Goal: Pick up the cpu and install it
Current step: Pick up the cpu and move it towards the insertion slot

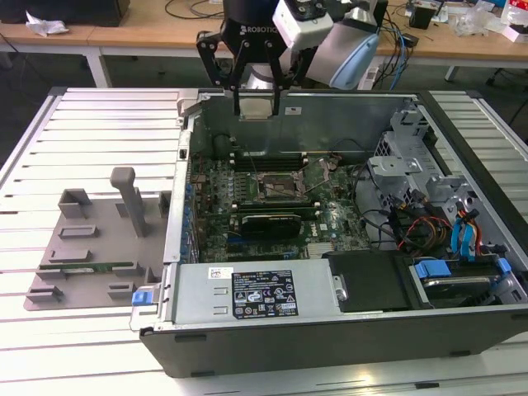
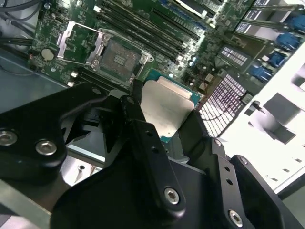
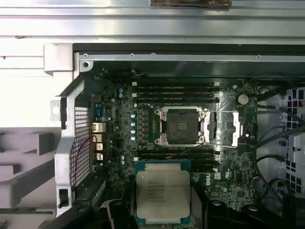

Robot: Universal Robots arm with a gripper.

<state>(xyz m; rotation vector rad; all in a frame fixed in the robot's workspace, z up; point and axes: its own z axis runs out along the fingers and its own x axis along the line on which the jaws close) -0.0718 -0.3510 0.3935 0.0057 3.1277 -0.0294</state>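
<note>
Cpu (image 3: 162, 194) picked up, clamped by its edges in gripper (image 1: 259, 108), hanging over far side of open case (image 1: 330, 330); socket (image 3: 181, 125) open, empty: 1 of 2 steps done, install remains.

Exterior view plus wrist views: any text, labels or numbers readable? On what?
Nothing I can quote reliably.
cpu lid, clamped in the gripper: several printed lines, too small to read.
Black label on the silver box: white print and marks, too small to read.
White sticker beside that label: too small to read.
Gripper body: white maker's lettering, partly covered.
</note>
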